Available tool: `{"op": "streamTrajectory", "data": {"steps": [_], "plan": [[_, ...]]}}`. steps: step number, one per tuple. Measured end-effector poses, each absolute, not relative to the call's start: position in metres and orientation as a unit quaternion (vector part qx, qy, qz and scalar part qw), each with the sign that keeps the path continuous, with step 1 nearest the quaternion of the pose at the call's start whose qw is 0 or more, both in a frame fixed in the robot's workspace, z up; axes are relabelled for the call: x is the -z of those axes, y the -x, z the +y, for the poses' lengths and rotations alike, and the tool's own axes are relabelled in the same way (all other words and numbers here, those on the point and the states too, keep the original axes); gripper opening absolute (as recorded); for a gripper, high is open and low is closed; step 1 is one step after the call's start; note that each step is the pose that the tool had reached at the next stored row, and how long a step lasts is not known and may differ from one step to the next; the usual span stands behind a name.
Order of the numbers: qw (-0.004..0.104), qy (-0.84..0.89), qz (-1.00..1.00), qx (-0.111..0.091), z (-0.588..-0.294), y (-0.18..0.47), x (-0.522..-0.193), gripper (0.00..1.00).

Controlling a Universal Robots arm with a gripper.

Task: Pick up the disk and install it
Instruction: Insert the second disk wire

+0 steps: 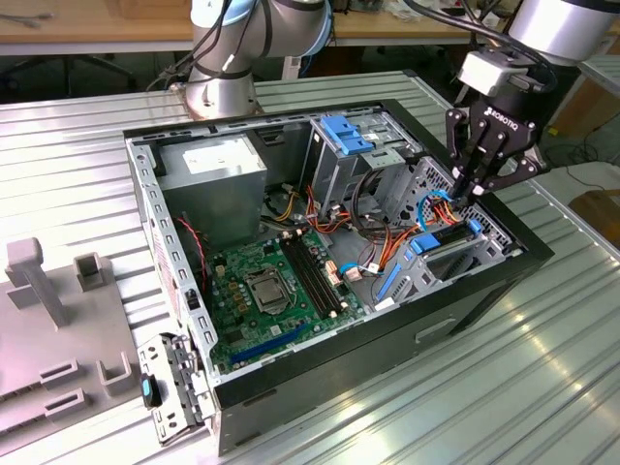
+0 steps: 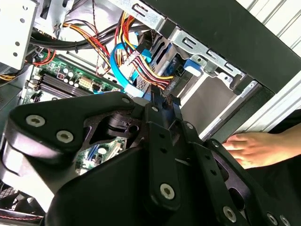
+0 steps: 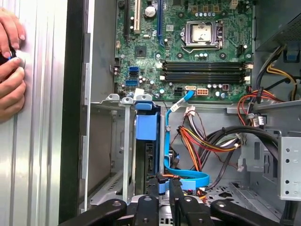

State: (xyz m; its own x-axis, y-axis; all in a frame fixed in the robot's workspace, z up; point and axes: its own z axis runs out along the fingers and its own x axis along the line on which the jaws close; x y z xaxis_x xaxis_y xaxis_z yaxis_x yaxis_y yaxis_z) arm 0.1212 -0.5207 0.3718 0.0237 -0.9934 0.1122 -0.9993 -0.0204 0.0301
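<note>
A ribbed silver metal worktop (image 1: 542,368) is carrying an open black computer case (image 1: 387,339) at its middle. A grey fixture block with upright pegs (image 1: 58,320) is sitting near one edge. A person's hand (image 3: 11,70) is resting on the worktop just beside the case.

Disk (image 3: 146,141) in case (image 1: 387,358) bay

Exterior view looks down from afar; both wrist views sit close above the drive bays.
</note>
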Motion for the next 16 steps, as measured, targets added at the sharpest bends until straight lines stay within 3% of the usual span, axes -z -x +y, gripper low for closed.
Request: {"op": "streamTrajectory", "data": {"steps": [6,7,16], "plan": [[0.05,-0.714,-0.698,-0.03,-0.524,-0.121,-0.371,0.23],[0.05,-0.714,-0.698,-0.03,-0.525,-0.121,-0.371,0.16],[0.047,-0.714,-0.698,-0.032,-0.537,-0.11,-0.37,0.16]]}}
